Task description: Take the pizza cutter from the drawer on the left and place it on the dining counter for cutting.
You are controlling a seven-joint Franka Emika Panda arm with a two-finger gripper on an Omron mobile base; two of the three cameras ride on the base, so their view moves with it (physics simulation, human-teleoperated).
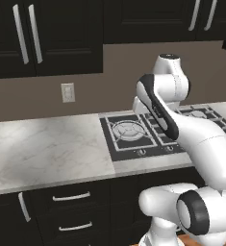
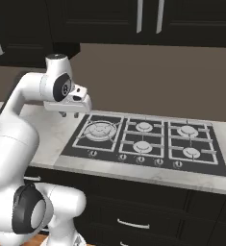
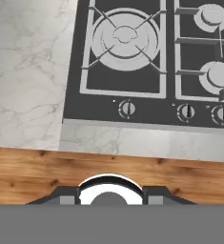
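Left base view: arm fills the right side of the frame. The hand is hidden behind the arm's own links; can't read the jaws here. Black gas stove [image 1: 133, 137] mid-frame, right part covered by the arm. Marble counter [image 1: 42, 149], grey-white and veined, runs off the left edge. Black drawer fronts [image 1: 71, 197] with curved silver bar handles bottom left, all shut, lower one cut by the frame edge.

Right base view: gripper [image 2: 70, 114] at left centre, hanging above the stove's [image 2: 148, 139] left edge. Fingers are tiny and seen side-on; opening is hard to make out.

Hand view: both finger tips [image 3: 68, 196] sit at the bottom centre, mostly cut off. Between them, a round white-and-black shape, the arm's own link lower down; pizza cutter not visible. Jaws are open and empty. Beyond it: wood-plank floor [image 3: 37, 171], then the marble edge, then grates, round burners and knobs [image 3: 127, 109] at the top.
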